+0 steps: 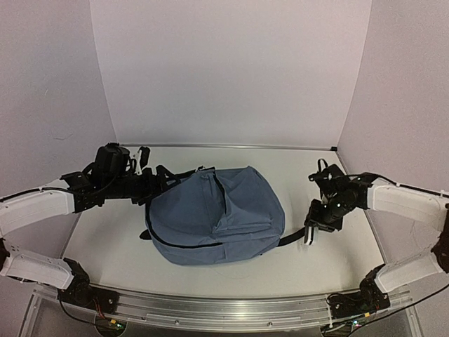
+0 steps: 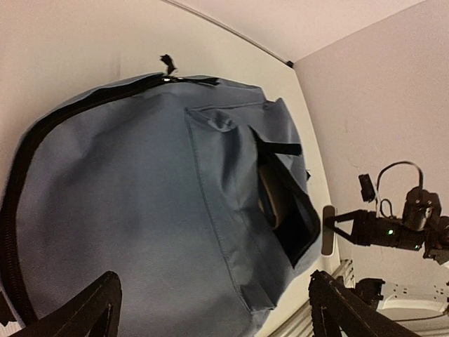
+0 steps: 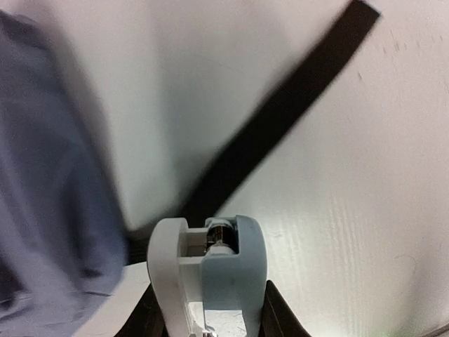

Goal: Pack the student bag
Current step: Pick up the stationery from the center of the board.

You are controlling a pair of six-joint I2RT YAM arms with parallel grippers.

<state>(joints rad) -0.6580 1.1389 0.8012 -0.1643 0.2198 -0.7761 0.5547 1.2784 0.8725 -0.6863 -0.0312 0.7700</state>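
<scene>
The right hand (image 1: 311, 235), fingers drawn narrow, sits over the long black strap (image 3: 280, 119) where it leaves the student bag (image 1: 214, 214) at about 4 o'clock. From its own wrist view the strap runs away from the fingertips towards 1 o'clock across the pale counter (image 1: 105, 246). The pads hold a white-and-grey object, and the bag's edge at 9 o'clock is blurred.

The left hand (image 2: 214, 281) stands wide and holds nothing. It hangs at the bag's 10 o'clock corner and looks down the slate-blue fabric. The bag lies flat in the middle of the counter. Its front pocket (image 2: 280, 210) gapes darkly on the side facing the right hand, and a zipper pull (image 2: 168, 63) sticks up at 12 o'clock in the left wrist view.

The step in hand looks like carrying the white-and-grey object to pack it into the bag. To do it well, the fingers should keep the object firmly held and clear of the strap until it is at the bag's opening. Any touch on the bag should be light, so the soft body does not twist or slide. The left hand would likely do best waiting until the object is in the bag before it reaches for the zipper pull.
</scene>
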